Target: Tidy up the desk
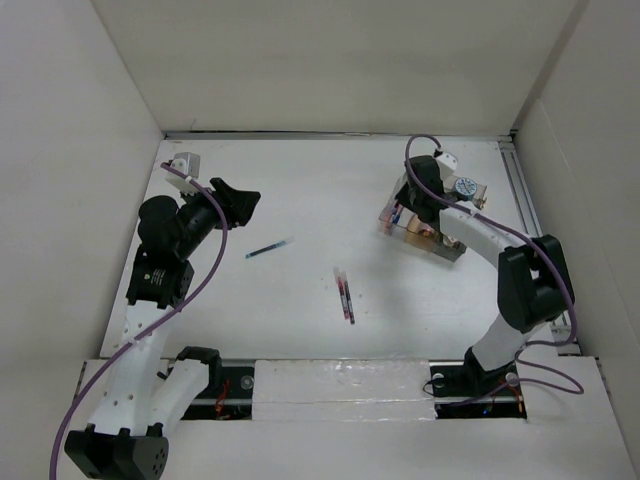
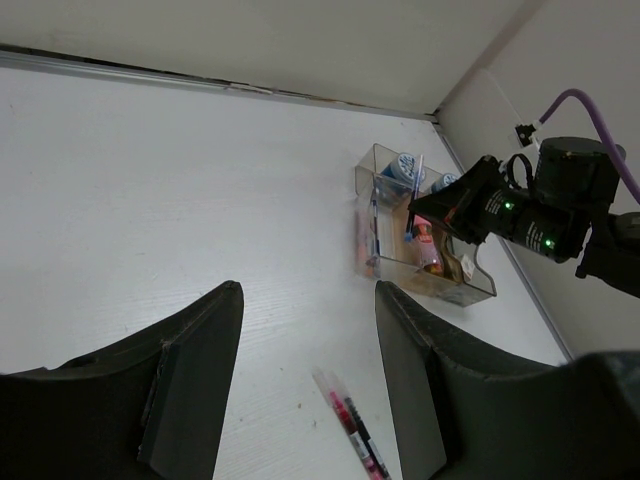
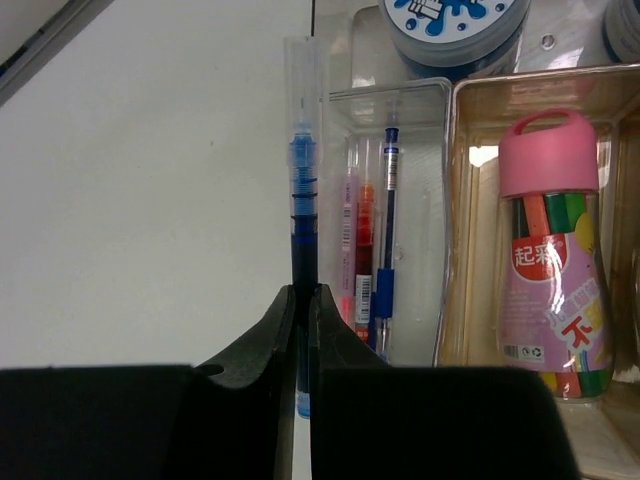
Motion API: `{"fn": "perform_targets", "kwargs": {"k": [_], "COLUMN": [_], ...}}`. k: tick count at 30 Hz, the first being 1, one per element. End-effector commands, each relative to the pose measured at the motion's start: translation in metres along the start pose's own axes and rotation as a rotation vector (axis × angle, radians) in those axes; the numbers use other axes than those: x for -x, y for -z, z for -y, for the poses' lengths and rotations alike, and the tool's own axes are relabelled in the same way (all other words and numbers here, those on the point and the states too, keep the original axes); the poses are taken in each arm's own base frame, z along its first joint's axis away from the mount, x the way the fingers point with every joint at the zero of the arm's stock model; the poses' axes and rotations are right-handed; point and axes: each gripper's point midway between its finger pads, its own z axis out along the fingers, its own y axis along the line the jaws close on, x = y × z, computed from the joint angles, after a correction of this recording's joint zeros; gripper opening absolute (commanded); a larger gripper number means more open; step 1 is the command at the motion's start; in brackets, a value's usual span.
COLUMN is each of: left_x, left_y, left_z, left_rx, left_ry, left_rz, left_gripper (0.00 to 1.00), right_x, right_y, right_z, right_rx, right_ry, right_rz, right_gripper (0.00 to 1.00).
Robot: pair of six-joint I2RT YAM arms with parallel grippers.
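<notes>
The desk (image 1: 320, 220) is a white tabletop walled by white panels. My right gripper (image 3: 302, 300) is shut on a blue pen (image 3: 302, 190) and holds it at the left edge of the clear organiser tray (image 1: 420, 225), beside the tray's pen slot (image 3: 385, 200) that holds a red, a pink and a blue pen. My left gripper (image 2: 308, 330) is open and empty, above the desk at the left (image 1: 238, 200). A teal pen (image 1: 268, 248) lies mid-desk. Two pens, pink and black (image 1: 345, 295), lie together near the centre and show in the left wrist view (image 2: 352, 430).
The tray also holds a pink-capped bottle of coloured sticks (image 3: 550, 250) and a blue-and-white round tin (image 3: 455, 30). A metal rail (image 1: 525, 200) runs along the right edge. A small grey block (image 1: 185, 165) is part of my left arm.
</notes>
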Motion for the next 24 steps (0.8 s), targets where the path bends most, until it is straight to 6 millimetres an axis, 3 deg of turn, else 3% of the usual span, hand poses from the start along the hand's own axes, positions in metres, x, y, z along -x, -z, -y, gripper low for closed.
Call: {"fn": "perform_targets", "kwargs": {"k": [1,2,6,8,9,11,12,13,15,16,17,20,21,23,24], "left_x": [0.009,0.008,0.009,0.007,0.007,0.008,0.008,0.008,0.009,0.01,0.01,0.009,0.009,0.011,0.01], "left_y": [-0.002,-0.002,-0.003,-0.004,-0.003,-0.003,-0.003,-0.004,-0.001,-0.001,-0.001,-0.001,-0.001,0.0,-0.001], "left_z": [0.007,0.006,0.006,0.005,0.005,0.004,0.004,0.004,0.005,0.005,0.005,0.005,0.007,0.007,0.006], "left_rx": [-0.037,-0.037,-0.036,-0.032,-0.033,-0.028,-0.028,-0.026,-0.029,-0.028,-0.029,-0.029,-0.036,-0.036,-0.031], "left_ry": [-0.013,-0.013,-0.016,-0.013,-0.014,-0.016,-0.015,-0.014,-0.016,-0.019,-0.02,-0.016,-0.018,-0.019,-0.019], "left_rz": [0.033,0.03,0.033,0.027,0.028,0.033,0.031,0.029,0.034,0.039,0.04,0.034,0.035,0.043,0.041], "left_gripper": [0.52,0.52,0.52,0.52,0.52,0.52,0.52,0.52,0.52,0.52,0.52,0.52,0.52,0.52,0.52], "right_x": [0.015,0.012,0.006,0.009,0.011,-0.006,-0.001,-0.015,-0.046,-0.055,-0.087,-0.133,-0.16,-0.184,-0.198], "right_y": [0.0,-0.002,-0.003,0.002,0.01,0.034,0.039,0.05,0.063,0.075,0.086,0.111,0.123,0.129,0.138], "right_z": [-0.006,-0.004,-0.002,-0.005,-0.012,-0.027,-0.03,-0.04,-0.038,-0.041,-0.039,-0.034,-0.032,-0.018,-0.017], "right_rx": [0.037,0.035,0.044,0.064,0.091,0.159,0.173,0.209,0.232,0.259,0.274,0.307,0.322,0.274,0.273], "right_ry": [-0.062,-0.06,-0.059,-0.062,-0.061,-0.043,-0.049,-0.028,0.029,0.052,0.111,0.197,0.25,0.317,0.349], "right_rz": [0.043,0.039,0.009,0.013,0.019,-0.002,0.008,-0.009,-0.061,-0.074,-0.126,-0.217,-0.264,-0.299,-0.304], "right_gripper": [0.07,0.1,0.45,0.52,0.54,0.32,0.32,0.25,0.03,0.0,0.0,0.02,0.09,0.19,0.32]}}
